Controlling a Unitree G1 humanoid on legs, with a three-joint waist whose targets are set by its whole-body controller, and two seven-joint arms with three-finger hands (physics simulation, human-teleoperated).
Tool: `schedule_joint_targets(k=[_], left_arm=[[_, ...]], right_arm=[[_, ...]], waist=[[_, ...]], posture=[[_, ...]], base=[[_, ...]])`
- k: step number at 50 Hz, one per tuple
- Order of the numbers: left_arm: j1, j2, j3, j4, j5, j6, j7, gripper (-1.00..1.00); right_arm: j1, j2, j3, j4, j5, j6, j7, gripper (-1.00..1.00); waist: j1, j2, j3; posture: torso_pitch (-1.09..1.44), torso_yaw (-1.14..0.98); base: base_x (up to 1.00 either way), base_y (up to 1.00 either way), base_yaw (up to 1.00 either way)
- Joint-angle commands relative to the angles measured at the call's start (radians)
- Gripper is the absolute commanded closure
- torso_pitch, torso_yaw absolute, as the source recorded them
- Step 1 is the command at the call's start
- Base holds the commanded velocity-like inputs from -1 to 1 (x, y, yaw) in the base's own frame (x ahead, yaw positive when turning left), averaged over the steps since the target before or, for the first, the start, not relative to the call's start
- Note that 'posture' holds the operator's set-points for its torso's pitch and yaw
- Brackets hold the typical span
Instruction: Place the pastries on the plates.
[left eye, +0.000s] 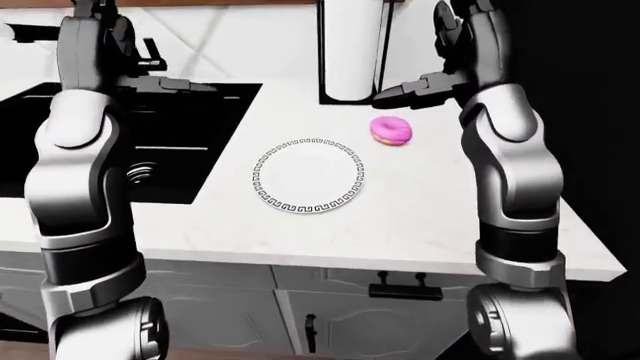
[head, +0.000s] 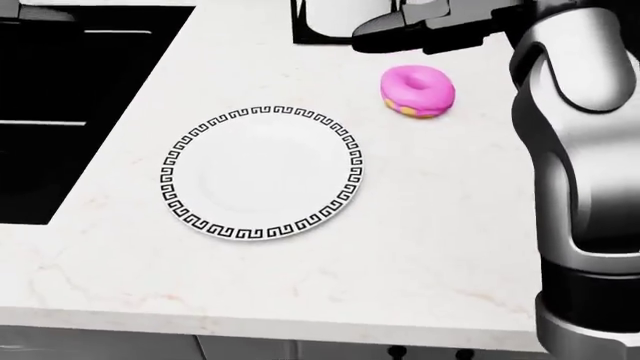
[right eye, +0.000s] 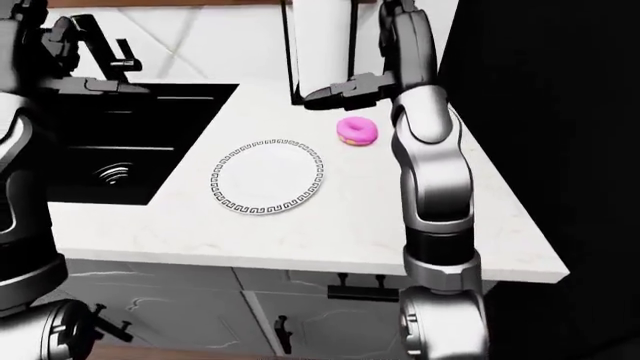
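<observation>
The reach for the doughnut (head: 418, 91) looks underway: the right hand (head: 400, 34) hovers high above the counter, fingers spread and empty, needing to drop, grasp, then carry leftward to the plate (head: 262, 173).

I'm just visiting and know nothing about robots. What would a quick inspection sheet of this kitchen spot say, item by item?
Surface: white marbled counter, with a black sink at the left of the views.
Job's things: one pink donut lying on the counter, up and right of the plate and apart from it; the plate has nothing on it.
Clutter: a white cylinder on a dark base at the top of the views.
Hands: right hand open, above the donut in the picture, not gripping it; left hand over the sink, its grip unclear.
Cables: nothing seen.
Surroundings: faucet, white cabinets below.
</observation>
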Motion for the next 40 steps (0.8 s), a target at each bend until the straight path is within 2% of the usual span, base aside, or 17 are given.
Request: schedule_joint_targets(k=[1,5,8,9,14,19,21,23,25,26,27,29,34,36,38,39,40], left_arm=[[-0.036,0.015,0.010,-0.040,0.000,-0.034,0.003,-1.00],[-0.024,0.015,0.014,-0.049,-0.004,-0.034,0.006,-1.00],[-0.018,0.012,0.013,-0.047,-0.006,-0.041,0.007,-1.00],[-0.017,0.012,0.013,-0.047,-0.006,-0.042,0.007,-1.00],[-0.008,0.016,0.019,-0.061,-0.011,-0.035,0.008,-1.00],[-0.011,0.021,0.017,-0.061,-0.010,-0.032,0.005,-1.00],[-0.017,0.022,0.017,-0.059,-0.010,-0.030,0.005,-1.00],[-0.017,0.020,0.016,-0.059,-0.010,-0.030,0.005,-1.00],[-0.016,0.017,0.015,-0.057,-0.011,-0.031,0.007,-1.00],[-0.015,0.017,0.013,-0.057,-0.009,-0.031,0.006,-1.00],[-0.017,0.017,0.014,-0.053,-0.010,-0.032,0.006,-1.00],[-0.019,0.017,0.014,-0.050,-0.008,-0.034,0.006,-1.00],[-0.012,0.013,0.013,-0.057,-0.010,-0.033,0.008,-1.00],[-0.013,0.014,0.015,-0.057,-0.011,-0.032,0.007,-1.00],[-0.012,0.016,0.017,-0.061,-0.012,-0.029,0.008,-1.00],[-0.011,0.016,0.017,-0.065,-0.012,-0.027,0.008,-1.00],[-0.009,0.016,0.017,-0.069,-0.012,-0.024,0.009,-1.00]], right_arm=[[-0.032,-0.008,-0.011,-0.034,-0.003,-0.029,-0.004,-1.00],[-0.030,-0.006,-0.015,-0.040,0.004,-0.026,-0.009,-1.00],[-0.029,-0.008,-0.012,-0.049,0.003,-0.018,-0.008,-1.00],[-0.029,-0.007,-0.012,-0.050,0.004,-0.018,-0.007,-1.00],[-0.033,-0.006,-0.011,-0.049,0.004,-0.016,-0.008,-1.00],[-0.027,-0.003,-0.013,-0.047,0.007,-0.019,-0.011,-1.00],[-0.041,-0.007,-0.009,-0.034,0.001,-0.024,-0.015,-1.00],[-0.054,-0.007,-0.010,-0.007,-0.006,-0.019,-0.027,-1.00],[-0.063,-0.004,-0.019,0.012,0.002,-0.008,-0.034,-1.00],[-0.063,0.000,-0.025,0.010,0.015,-0.010,-0.040,-1.00],[-0.061,-0.003,-0.022,0.005,0.020,-0.010,-0.040,-1.00],[-0.065,-0.006,-0.022,0.005,0.029,-0.011,-0.046,-1.00],[-0.056,-0.008,-0.016,-0.010,0.041,-0.010,-0.045,-1.00],[-0.052,-0.009,-0.017,-0.027,0.047,0.000,-0.042,-1.00],[-0.046,-0.011,-0.013,-0.038,0.043,0.004,-0.036,-1.00],[-0.043,-0.011,-0.012,-0.038,0.040,0.001,-0.036,-1.00],[-0.040,-0.010,-0.006,-0.042,0.033,0.001,-0.033,-1.00]], waist=[[-0.006,0.023,-0.026],[0.008,0.005,-0.031],[0.004,-0.052,-0.011],[0.002,-0.089,-0.022],[0.001,-0.062,-0.033],[-0.018,-0.018,-0.022],[-0.030,0.007,-0.013],[-0.044,0.068,-0.032],[-0.041,0.046,-0.012],[-0.041,0.037,-0.021],[-0.036,0.033,-0.052],[-0.028,0.032,-0.026],[-0.015,0.003,-0.024],[-0.008,-0.021,-0.021],[-0.005,-0.073,-0.028],[-0.008,-0.074,-0.027],[-0.006,-0.061,0.010]], posture=[[0.00,0.00],[0.00,0.00],[0.00,0.00],[0.00,0.00],[0.00,0.00],[0.00,0.00],[0.00,0.00],[0.00,0.00],[0.00,0.00],[0.00,0.00],[0.00,0.00],[0.00,0.00],[0.00,0.00],[0.00,0.00],[0.00,0.00],[0.00,0.00],[0.00,0.00]], base=[[0.00,0.00,0.29],[0.00,0.00,0.80],[0.00,0.00,0.80],[0.00,0.00,0.80],[0.00,0.00,0.80],[0.00,0.00,0.69],[0.00,0.00,0.00],[0.00,0.00,0.00],[0.00,0.00,0.00],[0.00,0.00,0.00],[0.16,-0.03,0.00],[0.30,-0.07,0.00],[0.32,-0.06,0.00],[0.32,-0.07,0.00],[0.32,-0.05,0.00],[0.33,-0.03,0.00],[0.00,0.00,0.00]])
